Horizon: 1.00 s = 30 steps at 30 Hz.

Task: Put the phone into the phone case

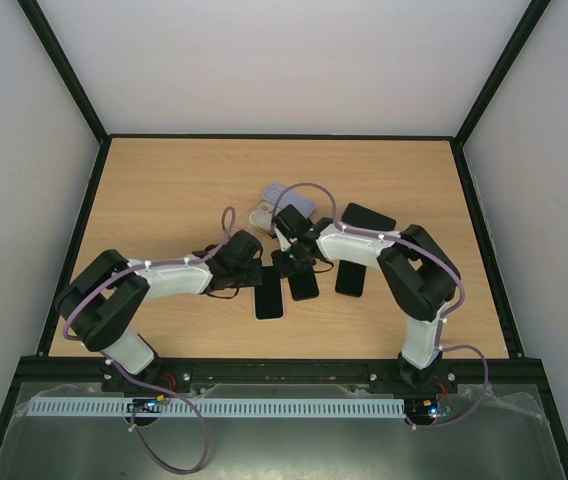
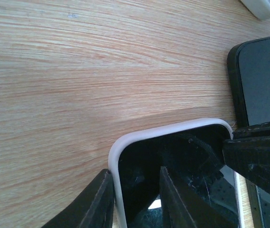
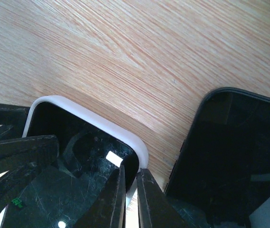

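Observation:
A white phone case (image 1: 269, 302) with a black phone (image 1: 270, 296) lying in it sits on the table between the arms. In the left wrist view my left gripper (image 2: 132, 199) straddles the case's white rim (image 2: 125, 147), one finger outside and one over the black screen (image 2: 182, 161). In the right wrist view my right gripper (image 3: 130, 199) is pinched on the rim (image 3: 139, 152) at the case's other corner, beside the screen (image 3: 73, 161). In the top view the left gripper (image 1: 257, 275) and right gripper (image 1: 289, 264) meet at the case's far end.
A second black phone (image 1: 304, 285) lies just right of the case and shows in both wrist views (image 2: 263, 80) (image 3: 230, 142). Two more dark phones (image 1: 352, 277) (image 1: 369, 216) lie further right. A white object (image 1: 262, 214) and a bluish case (image 1: 289, 196) lie behind.

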### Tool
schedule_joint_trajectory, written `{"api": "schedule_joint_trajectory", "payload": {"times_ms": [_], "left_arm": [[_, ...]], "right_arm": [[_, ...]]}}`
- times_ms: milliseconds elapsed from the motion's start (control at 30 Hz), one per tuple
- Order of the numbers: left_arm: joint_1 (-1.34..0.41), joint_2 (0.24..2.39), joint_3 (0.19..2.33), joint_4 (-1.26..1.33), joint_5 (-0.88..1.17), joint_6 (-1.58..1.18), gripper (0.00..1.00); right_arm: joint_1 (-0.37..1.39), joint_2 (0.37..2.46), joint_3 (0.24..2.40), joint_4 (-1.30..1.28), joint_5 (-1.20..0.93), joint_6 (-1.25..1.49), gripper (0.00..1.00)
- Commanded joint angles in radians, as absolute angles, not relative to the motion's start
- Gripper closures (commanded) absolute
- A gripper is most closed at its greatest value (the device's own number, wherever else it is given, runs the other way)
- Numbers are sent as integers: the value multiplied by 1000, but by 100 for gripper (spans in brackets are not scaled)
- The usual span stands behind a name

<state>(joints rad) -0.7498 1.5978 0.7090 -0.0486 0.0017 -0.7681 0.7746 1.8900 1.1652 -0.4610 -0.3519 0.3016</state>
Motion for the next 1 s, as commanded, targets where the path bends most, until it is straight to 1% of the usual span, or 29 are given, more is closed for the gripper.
{"api": "schedule_joint_trajectory", "payload": {"times_ms": [0, 67, 100, 267, 433, 500, 567, 633, 700, 833, 867, 967], "left_arm": [[-762, 1645, 706, -150, -63, -749, 69], [-763, 1609, 717, -179, -81, -753, 62], [-766, 1585, 729, -194, -91, -756, 57], [-800, 1500, 778, -278, -154, -772, 43], [-855, 1436, 787, -307, -183, -806, 34], [-882, 1427, 791, -318, -202, -824, 24], [-908, 1430, 794, -323, -218, -843, 18], [-930, 1440, 799, -323, -228, -860, 14], [-954, 1456, 815, -324, -240, -868, 9], [-996, 1516, 867, -350, -281, -878, 1], [-1004, 1532, 879, -357, -289, -882, 0], [-1017, 1594, 910, -368, -297, -888, 0]], "right_arm": [[794, 1909, 1054, -492, -246, 331, 90], [794, 1835, 1051, -472, -216, 359, 87], [794, 1804, 1049, -464, -191, 377, 84], [794, 1637, 978, -373, -156, 440, 66], [793, 1471, 863, -274, -108, 496, 50], [792, 1417, 813, -243, -85, 505, 43], [793, 1364, 764, -217, -39, 518, 38], [793, 1309, 711, -187, 11, 529, 29], [792, 1248, 654, -152, 56, 534, 17], [791, 1127, 545, -102, 128, 546, 2], [791, 1095, 515, -86, 145, 555, 1], [790, 1014, 429, -29, 169, 577, 2]]}}
